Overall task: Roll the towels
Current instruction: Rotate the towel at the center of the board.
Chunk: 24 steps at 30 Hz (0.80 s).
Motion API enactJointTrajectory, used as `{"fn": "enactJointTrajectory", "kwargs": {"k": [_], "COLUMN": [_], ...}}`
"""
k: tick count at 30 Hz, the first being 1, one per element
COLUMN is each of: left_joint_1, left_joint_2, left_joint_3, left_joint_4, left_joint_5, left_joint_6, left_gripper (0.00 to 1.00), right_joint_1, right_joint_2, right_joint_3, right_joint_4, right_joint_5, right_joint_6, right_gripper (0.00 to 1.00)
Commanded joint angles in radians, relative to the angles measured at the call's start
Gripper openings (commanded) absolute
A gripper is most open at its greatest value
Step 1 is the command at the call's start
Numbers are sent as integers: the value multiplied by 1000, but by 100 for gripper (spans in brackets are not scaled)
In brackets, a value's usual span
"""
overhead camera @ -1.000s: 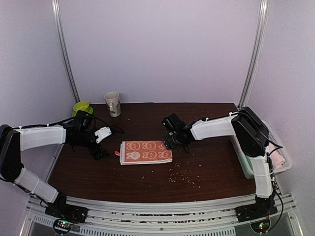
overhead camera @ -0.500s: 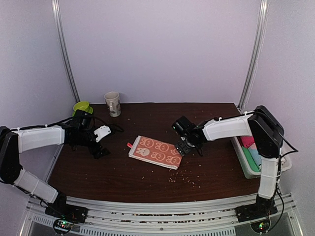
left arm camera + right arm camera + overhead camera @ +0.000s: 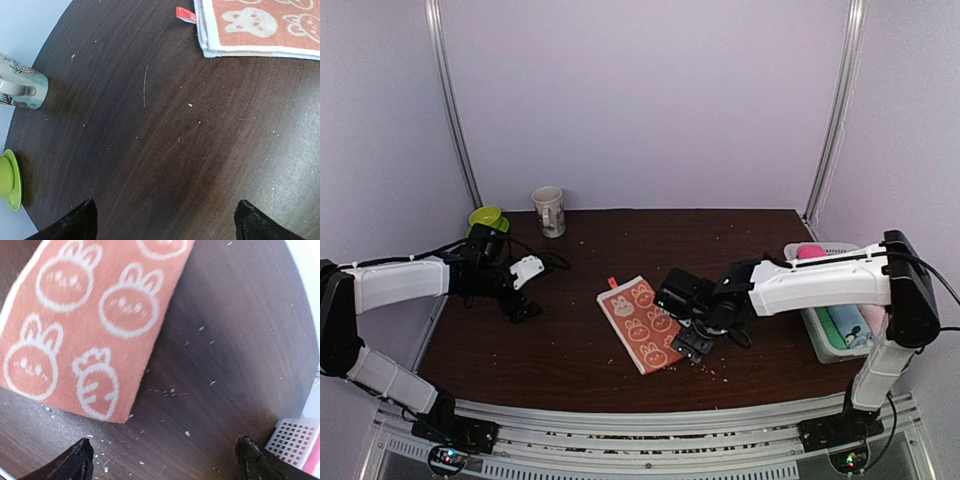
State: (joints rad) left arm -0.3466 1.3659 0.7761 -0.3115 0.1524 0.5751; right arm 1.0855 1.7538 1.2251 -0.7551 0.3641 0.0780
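Top cam: high, behind my bases, angled down and forward, far enough to take in the whole table (image 3: 590, 350). Left wrist cam: close, looking down on the wood, catches the bunny towel (image 3: 260, 25) at its tag end, plus the mug (image 3: 20, 87) and green bowl (image 3: 10, 180). Right wrist cam: closer, over the bunny towel's other end, with a basket (image 3: 295, 440) corner in frame. All three views share the bunny towel.

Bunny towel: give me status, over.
Left gripper open, empty, well clear. Right gripper open beside the bunny towel. Towel folded flat, not rolled. Only crumbs lie near it.
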Motion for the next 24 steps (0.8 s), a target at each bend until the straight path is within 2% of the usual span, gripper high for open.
{"fn": "enactJointTrajectory", "kwargs": {"k": [1, 4, 9, 14, 17, 24], "left_joint_1": [6, 6, 6, 6, 6, 6], "left_joint_2": [-21, -21, -25, -47, -44, -45], "left_joint_3": [-1, -5, -11, -28, -29, -38], "left_joint_4": [32, 33, 31, 43, 50, 57], "left_joint_5": [2, 4, 5, -1, 1, 6], "left_joint_6": [-6, -4, -2, -1, -3, -3], "left_gripper": [98, 98, 98, 98, 98, 98], "right_joint_1": [-25, -43, -111, -173, -188, -212], "right_joint_2": [-66, 22, 277, 476, 537, 583], "right_joint_3": [156, 276, 509, 704, 747, 732], "right_joint_4": [-14, 53, 121, 112, 108, 147], "right_joint_5": [119, 152, 177, 98, 72, 60], "right_joint_6": [-17, -46, -72, -78, -77, -76], "right_gripper": [100, 100, 100, 100, 100, 100]}}
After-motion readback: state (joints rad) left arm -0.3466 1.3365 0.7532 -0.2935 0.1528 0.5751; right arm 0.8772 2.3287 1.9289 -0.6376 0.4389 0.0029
